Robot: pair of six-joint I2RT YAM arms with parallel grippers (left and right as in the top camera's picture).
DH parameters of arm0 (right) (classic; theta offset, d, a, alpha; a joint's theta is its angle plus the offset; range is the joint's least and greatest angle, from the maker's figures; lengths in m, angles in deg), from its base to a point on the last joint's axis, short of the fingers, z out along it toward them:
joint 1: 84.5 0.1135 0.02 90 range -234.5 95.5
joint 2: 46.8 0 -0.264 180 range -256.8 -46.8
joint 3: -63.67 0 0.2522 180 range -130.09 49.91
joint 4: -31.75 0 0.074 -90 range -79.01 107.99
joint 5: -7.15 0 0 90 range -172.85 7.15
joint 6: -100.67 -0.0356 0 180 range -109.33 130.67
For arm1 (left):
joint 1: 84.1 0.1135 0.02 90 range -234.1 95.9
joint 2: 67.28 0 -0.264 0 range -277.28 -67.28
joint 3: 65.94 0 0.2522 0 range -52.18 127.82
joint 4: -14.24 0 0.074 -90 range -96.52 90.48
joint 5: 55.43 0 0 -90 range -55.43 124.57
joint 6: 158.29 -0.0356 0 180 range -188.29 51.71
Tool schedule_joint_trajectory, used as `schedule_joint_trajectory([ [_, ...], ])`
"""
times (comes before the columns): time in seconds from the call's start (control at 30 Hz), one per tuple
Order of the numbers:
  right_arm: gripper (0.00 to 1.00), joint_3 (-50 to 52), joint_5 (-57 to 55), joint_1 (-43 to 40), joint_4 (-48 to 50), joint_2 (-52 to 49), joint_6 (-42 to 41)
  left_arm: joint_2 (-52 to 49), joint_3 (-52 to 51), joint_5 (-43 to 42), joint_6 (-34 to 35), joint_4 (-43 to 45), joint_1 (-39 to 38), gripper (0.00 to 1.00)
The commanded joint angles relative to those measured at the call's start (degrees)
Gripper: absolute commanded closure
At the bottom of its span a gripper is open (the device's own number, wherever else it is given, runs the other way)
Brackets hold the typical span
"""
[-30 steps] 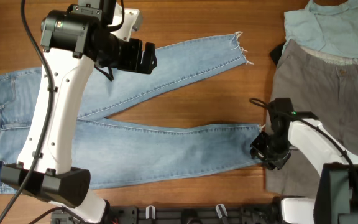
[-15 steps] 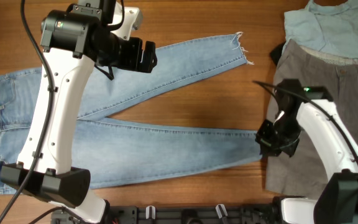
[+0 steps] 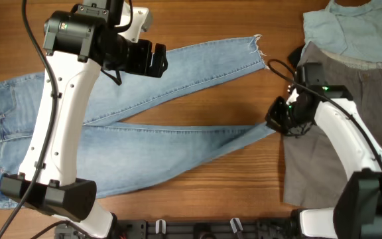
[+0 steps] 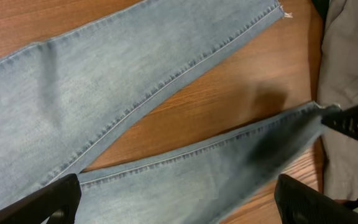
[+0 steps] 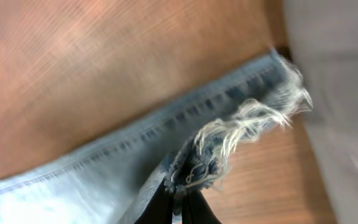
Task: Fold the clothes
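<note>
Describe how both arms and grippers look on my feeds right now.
The left arm and right arm have smooth white links joined by black motor housings. The left gripper and right gripper are black. Thin black cables trail along each arm, and a small green light glows at the right wrist.

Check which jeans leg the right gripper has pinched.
The near leg, the one closer to the arm bases: the right gripper is shut on its frayed hem. The far leg lies flat, ungripped.

On wooden table [image 3: 231,99]: jeans [image 3: 204,60], grey trousers [image 3: 377,86], teal shirt [image 3: 357,30].
</note>
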Motion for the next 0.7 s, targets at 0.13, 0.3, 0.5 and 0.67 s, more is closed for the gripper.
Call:
schedule_joint_trajectory([
  [0.13,0.90,-0.94,0.74,2.78,10.05,-7.08,-3.32,-0.33,-0.35,0.37,-1.14,0.02,-0.20,0.00],
  [0.3,0.64,-1.22,0.76,2.60,14.49,-7.39,3.37,-0.31,-0.33,0.79,-1.31,-0.98,-0.20,0.00],
  [0.5,0.63,-2.05,0.07,2.16,14.38,-5.90,19.65,0.94,-0.26,1.03,0.66,-4.66,1.29,0.05],
  [0.67,0.67,-0.31,-7.19,2.16,14.62,-7.10,15.93,4.31,-0.26,1.01,8.31,-8.41,7.56,0.09],
])
